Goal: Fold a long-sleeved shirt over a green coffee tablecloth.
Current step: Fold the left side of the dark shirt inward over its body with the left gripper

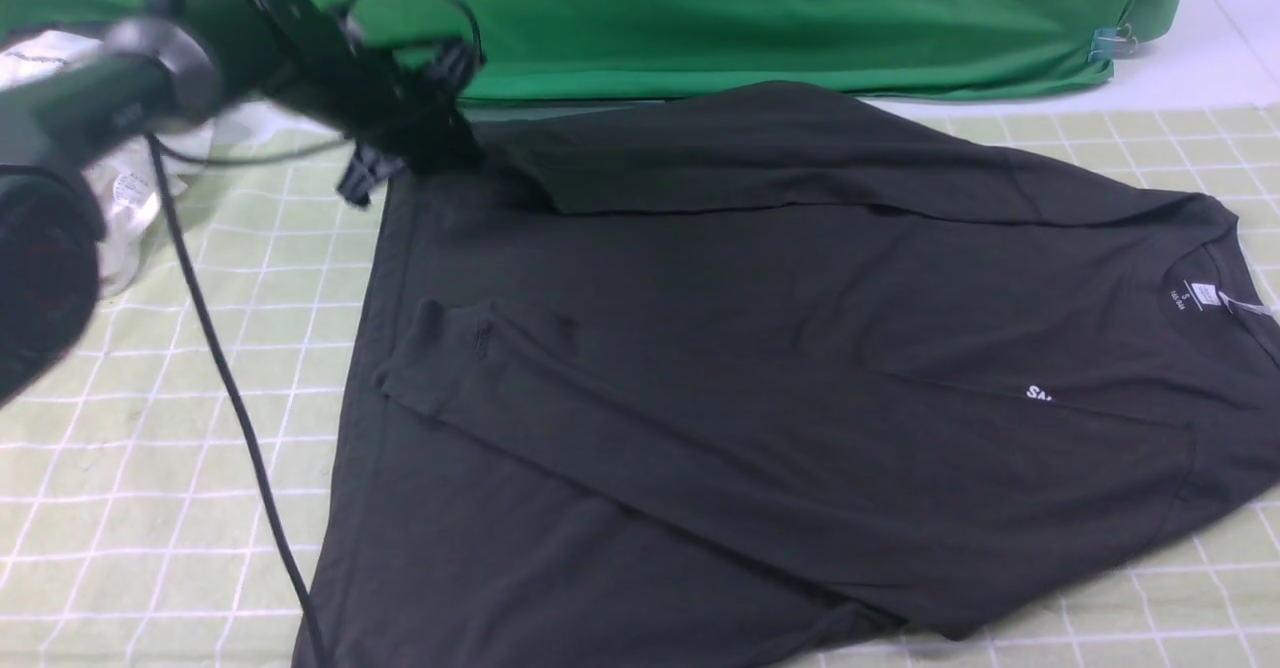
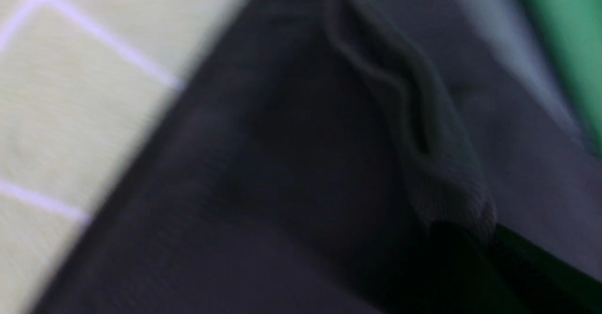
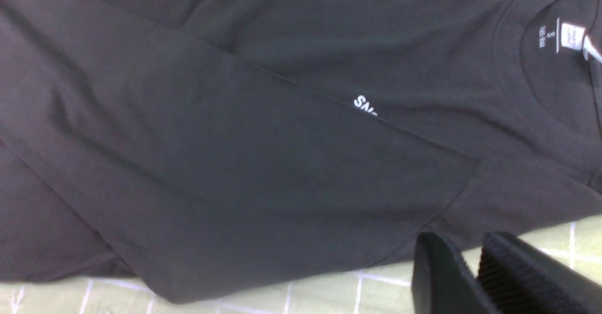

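So the dark charcoal-black cotton long-sleeved shirt [image 3: 301, 60] has a sleeve folded across its front, partly covering the white lettering [image 3: 365, 105] on the chest. White neck label's [image 3: 573, 36] showing. Pale yellow-green cloth with white grid lines [image 3: 381, 288] peeks out underneath, and the right end effector's [image 3: 457, 239] dark ridged fingertips [image 3: 505, 257] are slightly apart near the shirt's edge.

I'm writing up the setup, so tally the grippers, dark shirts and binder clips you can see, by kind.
Grippers: 2 (left gripper, right gripper)
Dark shirts: 1 (long-sleeved shirt)
Binder clips: 1 (clip on the bright green fabric)
Total: 4
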